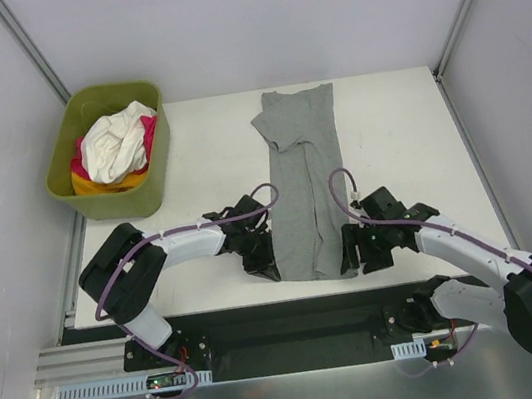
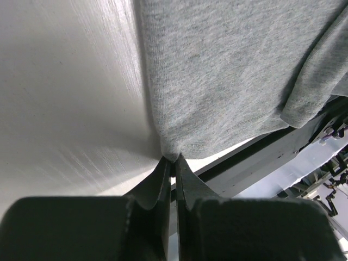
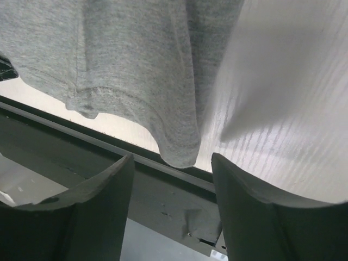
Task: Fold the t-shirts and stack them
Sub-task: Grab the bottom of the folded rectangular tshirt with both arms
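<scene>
gripping the near hem looks to be the step in hand: the grey t-shirt (image 1: 303, 178) lies as a long narrow strip down the middle of the table (image 1: 206, 138), sides folded in, collar end toward the top of the overhead frame. the left gripper (image 2: 174, 159) is pinched tight on the hem's lower-left corner, fabric nipped right at its tips. the right gripper (image 3: 173, 163) has its jaws apart on either side of the lower-right corner, not touching cloth that i can see. next, i'd say, it must close on that corner, then the 2 arms lift together and carry the hem up toward the collar. the other t-shirts (image 1: 116, 147) sit bundled in the olive tub (image 1: 130, 203) at upper left, not yet folded.
</scene>
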### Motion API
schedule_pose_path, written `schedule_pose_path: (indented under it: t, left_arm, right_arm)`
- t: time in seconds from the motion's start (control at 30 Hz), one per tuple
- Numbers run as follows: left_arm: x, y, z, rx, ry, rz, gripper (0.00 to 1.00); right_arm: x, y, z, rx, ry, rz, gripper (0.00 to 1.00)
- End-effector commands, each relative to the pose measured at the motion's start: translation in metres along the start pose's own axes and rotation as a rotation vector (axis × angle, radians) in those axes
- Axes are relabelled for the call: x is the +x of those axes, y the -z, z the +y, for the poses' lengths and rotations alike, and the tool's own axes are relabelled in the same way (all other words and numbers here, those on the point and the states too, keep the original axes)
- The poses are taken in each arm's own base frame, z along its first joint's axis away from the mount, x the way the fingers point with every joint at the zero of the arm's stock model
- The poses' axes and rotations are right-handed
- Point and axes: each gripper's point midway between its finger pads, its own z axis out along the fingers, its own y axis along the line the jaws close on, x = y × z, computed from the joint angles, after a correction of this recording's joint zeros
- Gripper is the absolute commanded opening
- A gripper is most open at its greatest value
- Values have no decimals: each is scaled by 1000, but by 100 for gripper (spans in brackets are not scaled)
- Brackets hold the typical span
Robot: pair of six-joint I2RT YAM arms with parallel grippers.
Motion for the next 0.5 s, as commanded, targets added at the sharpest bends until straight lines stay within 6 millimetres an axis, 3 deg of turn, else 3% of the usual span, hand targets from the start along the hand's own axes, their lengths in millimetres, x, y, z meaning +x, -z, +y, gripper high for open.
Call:
schedule_pose_path:
  t: [0.0,0.13,0.17,0.2,0.47]
  left_arm:
    - [-4,2,1,-18,-23,-23,0]
    - [-1,4,2,-15,-13,-24,0]
    - [1,4,3,-17,-9,-22,0]
    - [3,7,1,-5,-13,-22,0]
    - [46,32,-3,97,3,13,0]
  right_arm:
    - [2,-11,4,-18,-23,7,56]
    - [8,-16,-4,18,-36,22,23]
    - [9,-17,-4,17,-34,22,7]
    - [12,-16,-4,18,-36,27,1]
    - [49,0,32,-155,75,82,1]
